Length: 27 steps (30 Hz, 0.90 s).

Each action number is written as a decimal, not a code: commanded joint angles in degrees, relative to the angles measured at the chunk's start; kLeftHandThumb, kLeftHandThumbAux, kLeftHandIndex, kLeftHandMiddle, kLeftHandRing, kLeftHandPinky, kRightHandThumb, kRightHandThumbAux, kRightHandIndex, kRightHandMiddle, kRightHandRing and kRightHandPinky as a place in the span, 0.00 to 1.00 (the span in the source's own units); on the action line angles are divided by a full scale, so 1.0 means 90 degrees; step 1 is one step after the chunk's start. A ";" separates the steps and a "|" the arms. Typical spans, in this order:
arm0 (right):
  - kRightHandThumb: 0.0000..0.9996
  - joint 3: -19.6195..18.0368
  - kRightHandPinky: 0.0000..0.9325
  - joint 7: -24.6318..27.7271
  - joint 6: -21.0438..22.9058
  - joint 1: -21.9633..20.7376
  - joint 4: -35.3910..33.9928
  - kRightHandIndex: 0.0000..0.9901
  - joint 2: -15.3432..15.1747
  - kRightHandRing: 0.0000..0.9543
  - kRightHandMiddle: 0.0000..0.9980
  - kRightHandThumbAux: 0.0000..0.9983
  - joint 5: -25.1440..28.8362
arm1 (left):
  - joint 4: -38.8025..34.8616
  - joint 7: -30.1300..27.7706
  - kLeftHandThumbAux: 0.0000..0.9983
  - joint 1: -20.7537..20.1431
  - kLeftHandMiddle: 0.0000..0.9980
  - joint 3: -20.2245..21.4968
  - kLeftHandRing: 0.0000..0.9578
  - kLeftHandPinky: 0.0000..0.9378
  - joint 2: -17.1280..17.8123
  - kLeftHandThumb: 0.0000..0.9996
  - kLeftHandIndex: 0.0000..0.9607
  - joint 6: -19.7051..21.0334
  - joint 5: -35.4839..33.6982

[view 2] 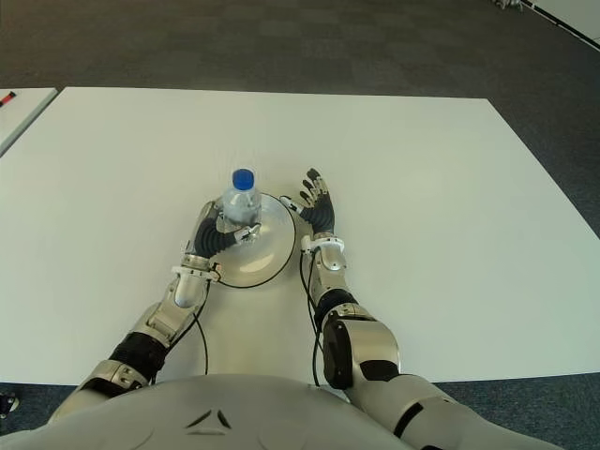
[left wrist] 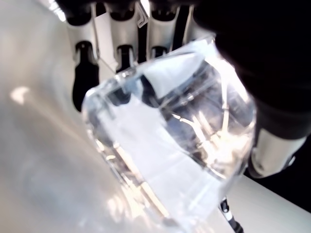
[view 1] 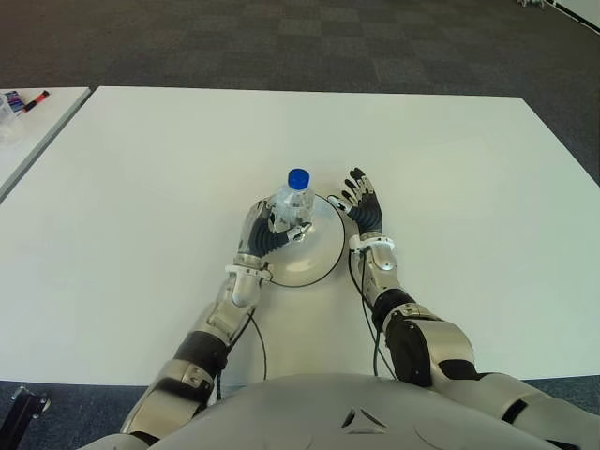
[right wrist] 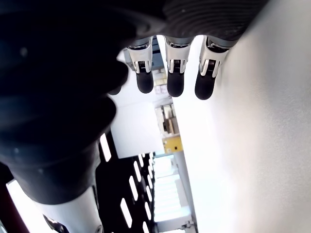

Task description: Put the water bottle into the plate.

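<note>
Over the white plate [view 1: 314,258], clear blue-capped water bottle [view 1: 294,202] gripped by left hand [view 1: 267,231], right hand [view 1: 364,208] spread, empty

Both eye views: head cam, looking fwd and down over the white surface [view 1: 141,187], mid range; same scene, slight sideways offset. Left wrist view: v. close on left robot hand [view 1: 267,232], bottle [left wrist: 170,141] fills most of the frame. Right wrist view: close behind right robot hand [view 1: 364,208], looking along its fingers [right wrist: 175,82] beside the surface.
</note>
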 commanded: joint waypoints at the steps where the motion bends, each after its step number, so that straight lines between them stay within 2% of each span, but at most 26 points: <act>1: 0.11 -0.0005 0.14 -0.0078 0.0400 0.0347 0.0293 0.08 0.0102 0.08 0.08 0.89 0.0005 | 0.0186 0.0329 0.80 -0.0068 0.42 -0.0246 0.41 0.39 0.0173 0.18 0.38 0.0249 0.0553; 3: 0.11 -0.0006 0.14 -0.0076 0.0399 0.0346 0.0294 0.08 0.0104 0.08 0.08 0.89 0.0007 | 0.0202 0.0381 0.80 -0.0083 0.34 -0.0283 0.32 0.29 0.0200 0.07 0.34 0.0256 0.0598; 7: 0.11 -0.0039 0.14 -0.0032 0.0414 0.0343 0.0293 0.08 0.0119 0.08 0.08 0.89 0.0053 | 0.0110 0.0169 0.79 -0.0058 0.26 -0.0338 0.24 0.19 0.0271 0.02 0.27 0.0342 0.0568; 10: 0.11 -0.0053 0.15 -0.0016 0.0430 0.0340 0.0292 0.08 0.0124 0.08 0.08 0.89 0.0070 | 0.0062 0.0013 0.75 -0.0035 0.18 -0.0375 0.16 0.12 0.0338 0.00 0.18 0.0335 0.0482; 18: 0.12 -0.0086 0.15 0.0004 0.0443 0.0336 0.0291 0.08 0.0143 0.09 0.09 0.88 0.0110 | 0.0036 -0.0053 0.71 -0.0021 0.08 -0.0428 0.06 0.02 0.0437 0.00 0.06 0.0203 0.0383; 27: 0.15 -0.0066 0.16 -0.0011 0.0422 0.0340 0.0292 0.08 0.0143 0.09 0.09 0.87 0.0090 | -0.0021 0.0111 0.61 -0.0010 0.01 -0.0429 0.00 0.00 0.0435 0.00 0.00 0.0104 0.0362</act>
